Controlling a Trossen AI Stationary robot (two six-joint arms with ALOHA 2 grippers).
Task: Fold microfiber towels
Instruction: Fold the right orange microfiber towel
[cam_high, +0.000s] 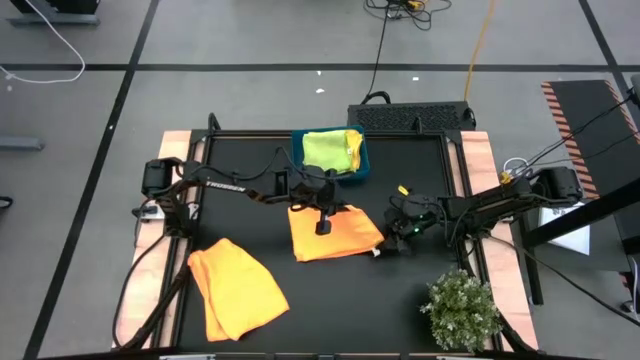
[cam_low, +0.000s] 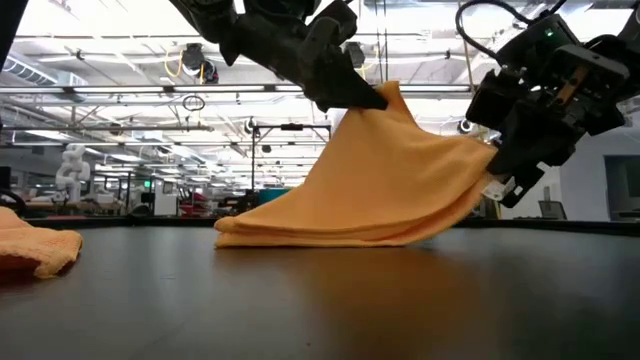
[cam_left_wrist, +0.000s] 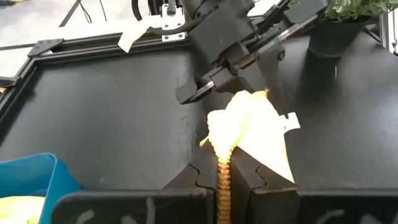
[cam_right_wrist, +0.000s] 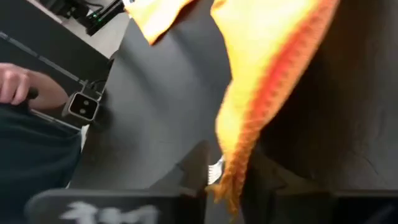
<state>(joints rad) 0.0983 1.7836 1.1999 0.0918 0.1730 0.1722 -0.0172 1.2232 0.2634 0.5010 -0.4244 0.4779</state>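
Orange microfiber towel (cam_high: 334, 234), soft and partly folded, lies near the middle of the black surface (cam_high: 400, 300), its lower layers flat and one part lifted into a peak. Left claw (cam_high: 324, 226) pinches that raised part; in the left wrist view the cloth is clamped tight between the closed fingers (cam_left_wrist: 244, 177). Right claw (cam_high: 392, 238) sits at the towel's right edge, touching it; the right wrist view shows the orange hem hanging between its fingers (cam_right_wrist: 198, 163), gripped on the cloth, with a small white tag beside it. In the low view the towel rises from the surface like a tent, highest at the left claw, sloping down to the right claw. Second orange microfiber towel (cam_high: 237, 288), loosely spread, lies well apart toward the front left of the surface. Lime green and pale yellow cloths (cam_high: 332, 150) rest together in the teal rectangular tray (cam_high: 362, 164) at the back, just behind the left claw. Small bushy green plant (cam_high: 462, 310) stands at the front right corner. A person's hand (cam_right_wrist: 17, 86) shows beyond the surface edge in the right wrist view.
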